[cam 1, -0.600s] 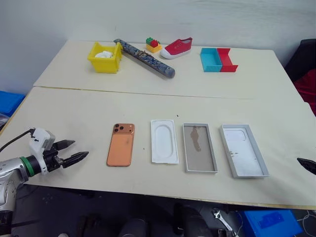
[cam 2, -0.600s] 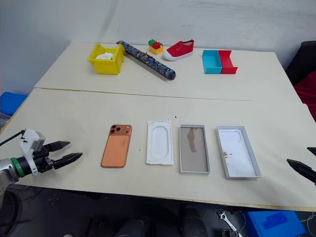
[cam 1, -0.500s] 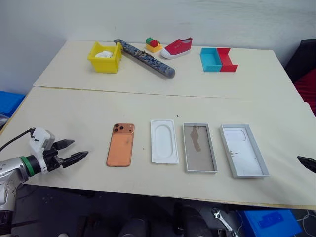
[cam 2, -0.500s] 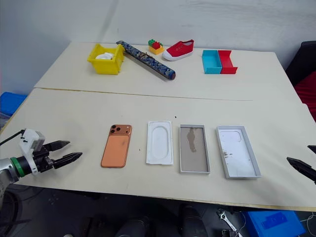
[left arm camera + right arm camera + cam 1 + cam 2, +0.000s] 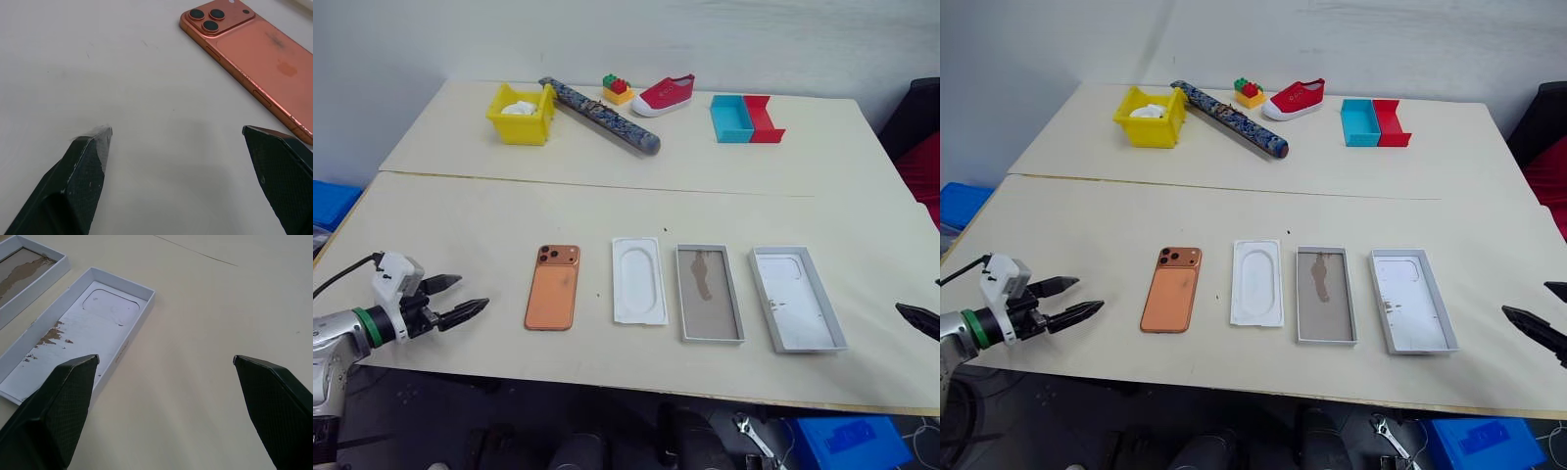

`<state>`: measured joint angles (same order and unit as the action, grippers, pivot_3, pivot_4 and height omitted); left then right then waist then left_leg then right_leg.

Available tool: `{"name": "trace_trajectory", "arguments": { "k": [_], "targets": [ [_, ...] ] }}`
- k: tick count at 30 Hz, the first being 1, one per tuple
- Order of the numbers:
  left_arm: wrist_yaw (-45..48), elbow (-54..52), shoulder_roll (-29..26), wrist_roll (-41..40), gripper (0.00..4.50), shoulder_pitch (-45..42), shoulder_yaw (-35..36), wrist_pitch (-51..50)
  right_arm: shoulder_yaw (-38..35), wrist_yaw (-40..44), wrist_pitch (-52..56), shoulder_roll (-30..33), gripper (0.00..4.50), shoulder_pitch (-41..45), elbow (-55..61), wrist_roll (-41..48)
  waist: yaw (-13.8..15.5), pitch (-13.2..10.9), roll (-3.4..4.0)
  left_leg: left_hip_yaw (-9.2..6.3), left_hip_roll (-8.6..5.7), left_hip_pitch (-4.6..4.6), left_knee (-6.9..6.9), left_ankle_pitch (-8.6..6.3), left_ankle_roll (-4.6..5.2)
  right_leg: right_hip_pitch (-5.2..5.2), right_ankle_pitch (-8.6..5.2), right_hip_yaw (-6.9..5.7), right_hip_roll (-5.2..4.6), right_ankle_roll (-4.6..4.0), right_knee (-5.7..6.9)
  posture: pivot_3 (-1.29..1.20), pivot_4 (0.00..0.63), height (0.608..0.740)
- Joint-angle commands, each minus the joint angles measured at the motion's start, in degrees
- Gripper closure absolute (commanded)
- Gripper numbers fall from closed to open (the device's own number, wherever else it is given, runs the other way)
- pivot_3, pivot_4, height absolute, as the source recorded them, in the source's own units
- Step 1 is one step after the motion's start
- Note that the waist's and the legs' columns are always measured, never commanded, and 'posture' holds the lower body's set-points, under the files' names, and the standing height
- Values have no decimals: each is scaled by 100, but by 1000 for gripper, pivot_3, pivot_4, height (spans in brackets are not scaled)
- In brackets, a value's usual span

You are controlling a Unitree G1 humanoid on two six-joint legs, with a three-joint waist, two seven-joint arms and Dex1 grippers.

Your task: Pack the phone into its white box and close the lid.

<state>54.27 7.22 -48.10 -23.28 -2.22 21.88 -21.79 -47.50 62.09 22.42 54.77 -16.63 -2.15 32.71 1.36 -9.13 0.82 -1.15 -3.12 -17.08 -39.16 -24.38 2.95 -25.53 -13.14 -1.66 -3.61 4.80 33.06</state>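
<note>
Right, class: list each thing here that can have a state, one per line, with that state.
phone: face down on the table, unpacked
white box: open, empty
lid: off, inside up
insert: out, recess up
left end effector: open, empty
right end effector: open, empty
yellow bin: holds something white

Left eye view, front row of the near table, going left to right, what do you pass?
left gripper → phone → white insert → white box → lid → right gripper
</note>
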Motion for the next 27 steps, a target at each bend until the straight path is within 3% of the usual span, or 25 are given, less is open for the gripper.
{"name": "trace_trajectory", "arguments": {
  "k": [1,6,12,19,27],
  "targets": [
    [-91,57,17,88,11,-145,-15,190,-128,-74,43,-45,0,-16,177,31,-1,0,0,0,0,-1,0,0,0,0,0,-1,0,0,1,0,150,740],
    [67,-105,-35,-170,11,-342,-114,-260,-180,-200,160,-96,0,-27,644,111,-4,0,0,0,0,-1,0,0,0,0,1,-1,1,1,3,0,150,740],
    [214,-737,15,-692,11,-1035,-540,-1270,-58,-343,1018,-163,0,17,2181,964,6,0,-1,-2,0,-1,-6,1,-2,0,1,-2,1,2,14,0,150,740],
    [124,-1339,218,-1327,11,-1939,-1523,-3188,691,-839,1292,-270,0,209,3919,1431,1,0,-4,-6,-2,-4,-12,0,-7,-1,2,-18,4,4,15,0,150,740],
    [-539,-1289,888,-1897,11,-2904,-2020,-5271,1402,-1150,1131,-404,0,233,4788,1338,9,-4,-12,-32,-2,-28,-80,-8,-25,1,2,-49,4,4,39,0,150,740]
  ]
}}
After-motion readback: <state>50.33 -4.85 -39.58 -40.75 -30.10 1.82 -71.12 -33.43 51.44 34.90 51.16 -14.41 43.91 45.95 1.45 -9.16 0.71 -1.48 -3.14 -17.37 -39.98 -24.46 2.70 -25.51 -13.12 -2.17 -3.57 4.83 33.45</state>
